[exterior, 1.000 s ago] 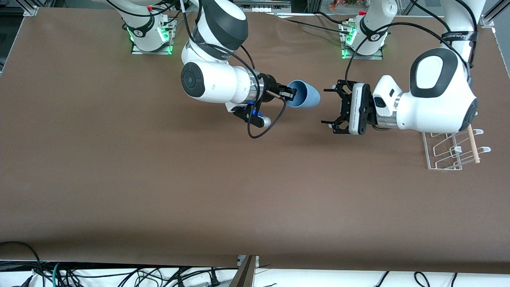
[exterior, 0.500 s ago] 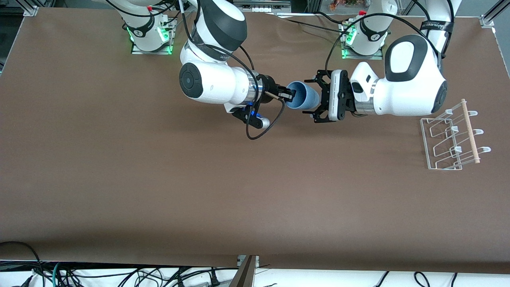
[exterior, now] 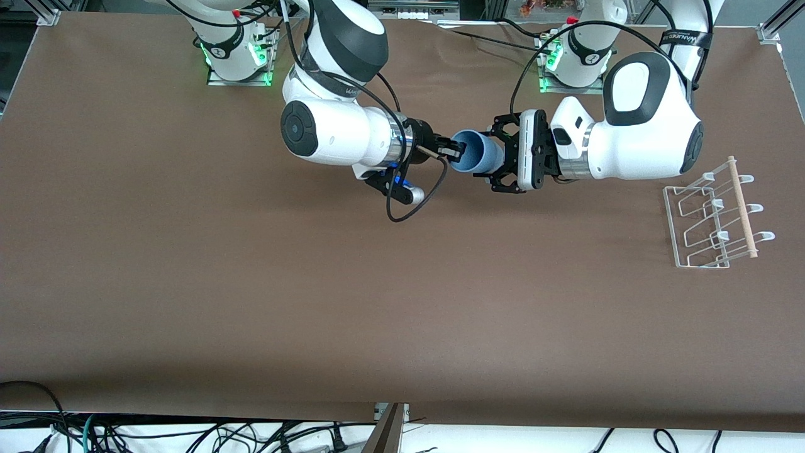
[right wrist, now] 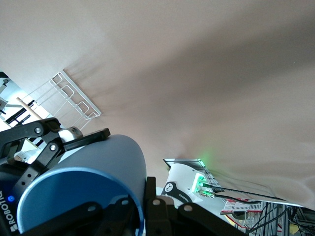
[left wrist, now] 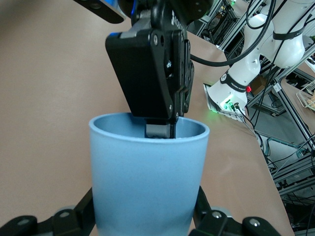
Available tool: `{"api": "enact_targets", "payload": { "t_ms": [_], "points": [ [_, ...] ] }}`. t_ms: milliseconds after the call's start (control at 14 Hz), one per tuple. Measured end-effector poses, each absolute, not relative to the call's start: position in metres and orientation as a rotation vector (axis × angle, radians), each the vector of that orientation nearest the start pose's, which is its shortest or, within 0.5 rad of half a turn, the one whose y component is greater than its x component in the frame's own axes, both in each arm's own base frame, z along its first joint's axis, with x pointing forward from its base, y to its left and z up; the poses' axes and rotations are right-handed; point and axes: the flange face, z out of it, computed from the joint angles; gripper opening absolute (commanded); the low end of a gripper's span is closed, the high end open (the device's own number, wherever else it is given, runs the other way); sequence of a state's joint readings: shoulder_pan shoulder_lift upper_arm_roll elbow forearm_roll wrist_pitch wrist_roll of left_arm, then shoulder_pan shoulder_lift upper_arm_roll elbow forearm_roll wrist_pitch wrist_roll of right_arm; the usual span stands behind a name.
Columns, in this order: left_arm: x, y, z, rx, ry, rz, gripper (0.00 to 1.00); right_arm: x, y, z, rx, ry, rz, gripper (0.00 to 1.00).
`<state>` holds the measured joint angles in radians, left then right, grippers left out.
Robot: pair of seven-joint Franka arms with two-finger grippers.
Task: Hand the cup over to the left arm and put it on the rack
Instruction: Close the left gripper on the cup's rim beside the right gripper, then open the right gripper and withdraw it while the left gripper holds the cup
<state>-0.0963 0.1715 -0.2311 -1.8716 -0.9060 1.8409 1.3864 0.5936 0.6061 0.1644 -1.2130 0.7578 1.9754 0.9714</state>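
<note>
- Right gripper [exterior: 454, 151], at upper centre of the front view, is closed on the rim of the cup [exterior: 479, 151], one finger inside.
- Left gripper [exterior: 500, 158] is closed around the cup's base end.
- Cup is in the air over the surface [exterior: 251, 283], lying sideways; it looks light, stiff and smooth, so it may slip. The body is the best place to hold.
- Rack [exterior: 714, 220] is at the right edge of the frame.

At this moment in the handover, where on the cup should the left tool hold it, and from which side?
Grip the cup around its closed base end, coming from the rack's end of the table. It lies on its side in the air, and the right tool pinches the rim at the open mouth, so only the base is free. The left tool is already shut there.
</note>
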Motion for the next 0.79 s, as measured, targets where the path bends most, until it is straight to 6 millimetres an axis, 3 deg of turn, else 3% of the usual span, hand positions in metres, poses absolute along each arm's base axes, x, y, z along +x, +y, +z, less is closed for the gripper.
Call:
{"api": "enact_targets", "payload": {
  "t_ms": [71, 143, 214, 571, 786],
  "points": [
    [0.543, -0.244, 0.439, 1.759, -1.425, 0.343, 0.11, 0.536, 0.521, 0.464, -2.341, 0.607, 0.659, 0.09],
    [0.543, -0.244, 0.439, 1.759, -1.425, 0.344, 0.11, 0.537, 0.521, 0.464, -2.34, 0.607, 0.66, 0.64],
    [0.543, -0.244, 0.439, 1.758, -1.425, 0.342, 0.11, 0.539, 0.52, 0.465, -2.337, 0.612, 0.655, 0.95],
    [0.545, -0.244, 0.439, 1.767, -1.422, 0.353, 0.11, 0.567, 0.488, 0.477, -2.283, 0.667, 0.642, 0.98],
    [0.543, -0.241, 0.438, 1.762, -1.427, 0.335, 0.11, 0.593, 0.442, 0.505, -2.262, 0.704, 0.606, 0.99]
  ]
}}
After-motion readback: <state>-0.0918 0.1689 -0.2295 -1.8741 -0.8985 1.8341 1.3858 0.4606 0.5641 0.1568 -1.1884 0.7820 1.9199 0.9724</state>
